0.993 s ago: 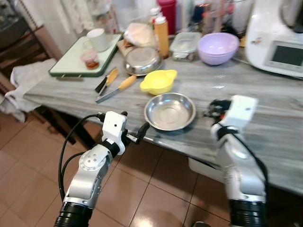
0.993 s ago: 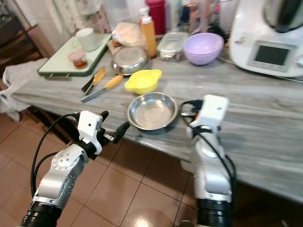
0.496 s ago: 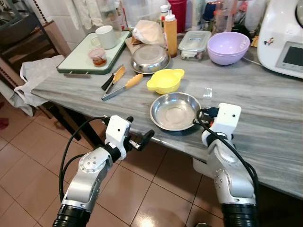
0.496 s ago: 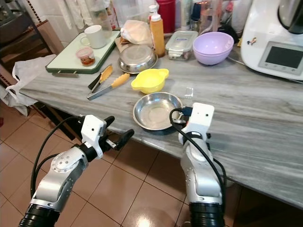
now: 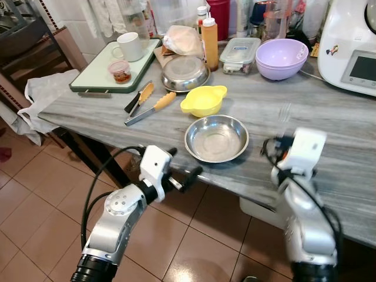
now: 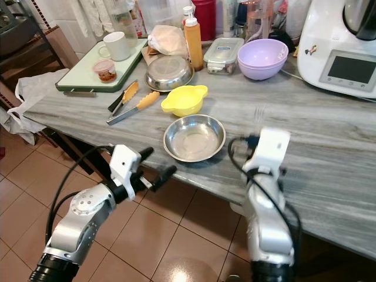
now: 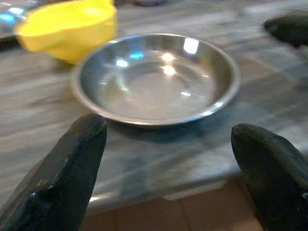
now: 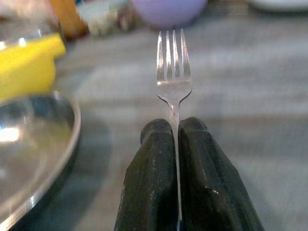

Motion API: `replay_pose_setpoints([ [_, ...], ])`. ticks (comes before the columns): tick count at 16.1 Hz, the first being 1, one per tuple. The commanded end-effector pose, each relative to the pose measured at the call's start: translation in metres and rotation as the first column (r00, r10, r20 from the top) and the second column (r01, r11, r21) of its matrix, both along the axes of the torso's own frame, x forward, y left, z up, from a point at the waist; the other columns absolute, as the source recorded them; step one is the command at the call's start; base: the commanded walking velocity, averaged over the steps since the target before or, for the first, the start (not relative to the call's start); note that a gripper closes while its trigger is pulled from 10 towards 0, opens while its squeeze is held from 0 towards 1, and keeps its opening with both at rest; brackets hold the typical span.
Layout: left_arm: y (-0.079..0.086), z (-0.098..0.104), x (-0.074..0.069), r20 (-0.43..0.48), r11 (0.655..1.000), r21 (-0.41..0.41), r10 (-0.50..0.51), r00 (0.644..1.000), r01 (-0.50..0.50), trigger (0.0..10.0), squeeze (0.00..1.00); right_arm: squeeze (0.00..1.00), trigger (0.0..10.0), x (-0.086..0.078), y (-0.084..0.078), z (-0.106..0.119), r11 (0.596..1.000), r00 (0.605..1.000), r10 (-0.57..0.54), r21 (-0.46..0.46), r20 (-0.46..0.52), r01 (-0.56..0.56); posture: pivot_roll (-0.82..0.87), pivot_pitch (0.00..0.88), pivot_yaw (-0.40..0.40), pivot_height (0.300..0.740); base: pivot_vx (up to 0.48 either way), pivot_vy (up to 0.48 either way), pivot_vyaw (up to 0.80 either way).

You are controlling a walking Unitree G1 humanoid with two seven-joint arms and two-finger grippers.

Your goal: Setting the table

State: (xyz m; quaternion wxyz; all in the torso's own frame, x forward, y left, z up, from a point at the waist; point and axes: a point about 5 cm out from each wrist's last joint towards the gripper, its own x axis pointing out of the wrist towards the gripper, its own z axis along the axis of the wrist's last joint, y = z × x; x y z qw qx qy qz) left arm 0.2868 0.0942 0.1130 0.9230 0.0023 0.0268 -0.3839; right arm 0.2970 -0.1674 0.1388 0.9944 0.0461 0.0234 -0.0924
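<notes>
Since half a second ago the right gripper (image 5: pixel 276 144) has stayed clear of the steel bowl's (image 5: pixel 216 137) rim at 3 o'clock. Left wrist view: left gripper (image 7: pixel 168 144) fingers spread wide before the bowl. Right wrist view: fingers (image 8: pixel 154 178) clamped on a fork (image 8: pixel 173 72), tines forward over the counter (image 8: pixel 250 86).

my head's two eye views look forward and down from above the grey counter (image 5: pixel 346 147), taking in both arms and the floor tiles. my left wrist camera sits low just off the counter's edge, close to the steel dish (image 7: pixel 155 79). my right wrist camera skims the countertop along the fork (image 8: pixel 173 77), sharing that dish's rim and the yellow bowl (image 8: pixel 26 65).
</notes>
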Motion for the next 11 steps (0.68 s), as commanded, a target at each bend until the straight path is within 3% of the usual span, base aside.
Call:
replay_pose_setpoints([
  [1, 0.005, -0.001, -0.004, -0.011, 0.999, 0.012, -0.039, 0.999, 0.039, 10.0, 0.0, 0.0, 10.0, 0.003, 0.01, 0.0, 0.999, 0.999, 0.041, 0.007, -0.004, -0.041, -0.2, 0.111, 0.174, 0.74, 0.0, 0.0, 0.0],
  [11, 0.005, -0.001, -0.009, -0.011, 0.997, 0.009, -0.082, 0.997, 0.082, 10.0, 0.0, 0.0, 10.0, 0.022, 0.027, -0.018, 0.992, 0.992, 0.083, 0.103, -0.1, -0.073, -0.19, 0.113, 0.168, 0.74, 0.0, 0.0, 0.0],
])
